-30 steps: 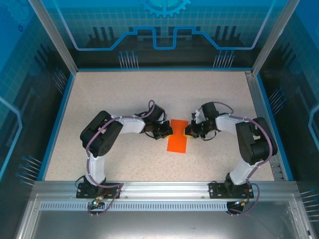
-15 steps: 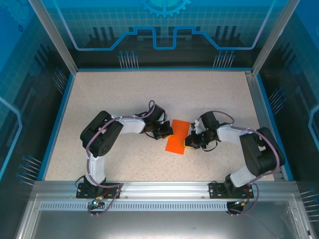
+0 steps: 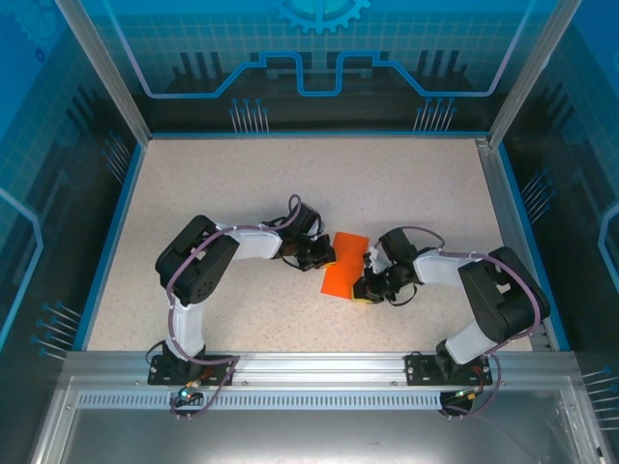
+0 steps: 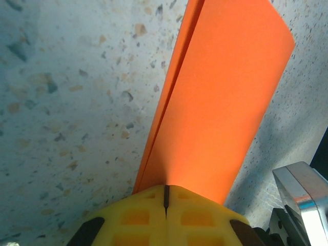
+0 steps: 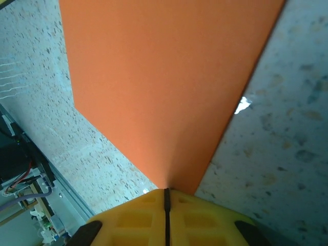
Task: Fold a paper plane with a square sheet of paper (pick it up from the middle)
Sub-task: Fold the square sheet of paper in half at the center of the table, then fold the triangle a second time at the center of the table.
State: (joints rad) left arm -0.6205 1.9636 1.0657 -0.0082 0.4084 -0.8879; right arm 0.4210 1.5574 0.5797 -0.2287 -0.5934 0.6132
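my left tool (image 4: 165,192) pinched tight on one edge of the orange sheet of paper (image 4: 220,102), my right tool (image 5: 165,193) clamped on the opposite edge, sheet folded double, sitting between them mid tabletop (image 3: 242,174)

Speckled beige table (image 3: 242,184) enclosed by translucent blue walls (image 3: 319,48).

The orange sheet of paper (image 5: 164,87) is pinched at one corner by the right tool (image 5: 166,199), its yellow pads (image 5: 134,221) pressed together; the speckled bench (image 5: 294,133) is seen alongside.
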